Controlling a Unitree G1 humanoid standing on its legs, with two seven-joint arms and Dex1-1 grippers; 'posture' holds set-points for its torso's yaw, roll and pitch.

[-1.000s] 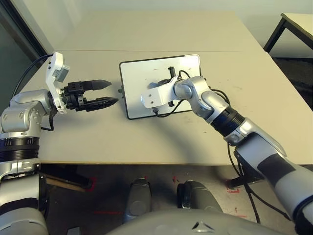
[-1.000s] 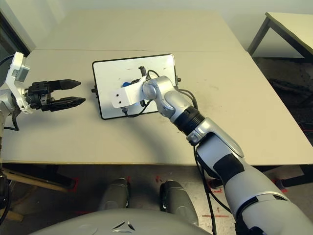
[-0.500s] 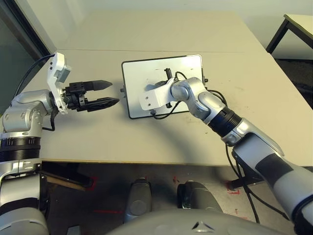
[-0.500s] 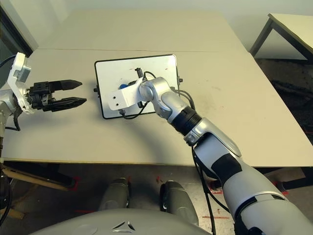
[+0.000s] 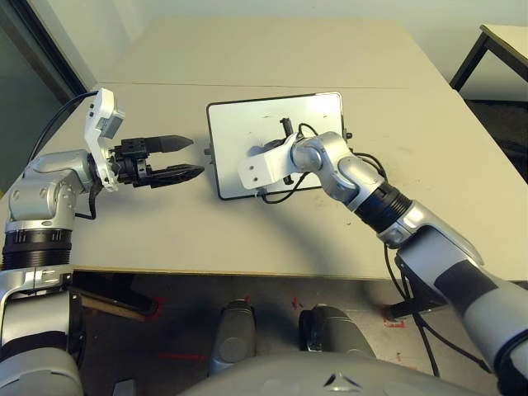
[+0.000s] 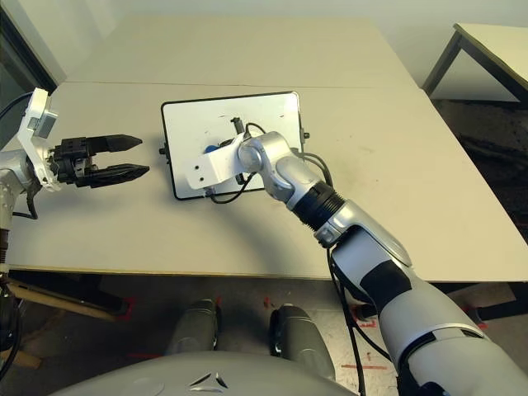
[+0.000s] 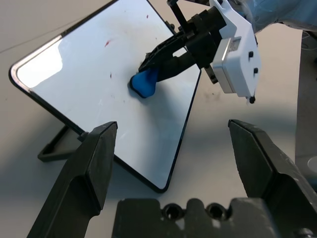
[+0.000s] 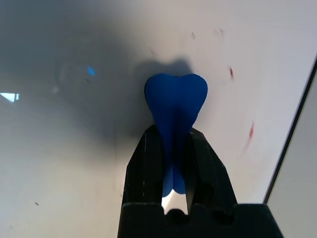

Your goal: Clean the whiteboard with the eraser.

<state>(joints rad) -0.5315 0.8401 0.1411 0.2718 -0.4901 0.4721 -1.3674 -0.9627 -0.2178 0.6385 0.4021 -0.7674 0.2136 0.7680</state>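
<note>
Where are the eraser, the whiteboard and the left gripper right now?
Eraser (image 8: 176, 96): right wrist view, its wide end.
Whiteboard (image 5: 235, 124): left eye view, bare white surface.
Left gripper (image 5: 186, 157): left eye view, midway between fingertips.

Lighting moderate, fairly even on table (image 5: 388, 223); floor (image 5: 272, 330) below much dimmer; soft shadow nr right arm (image 5: 338, 169); bright glare patch at one corner of whiteboard (image 7: 94, 84); dark, soft-edged shadow beside eraser (image 8: 176, 106), w/ small bright reflections on board; light source itself can't be told.
</note>
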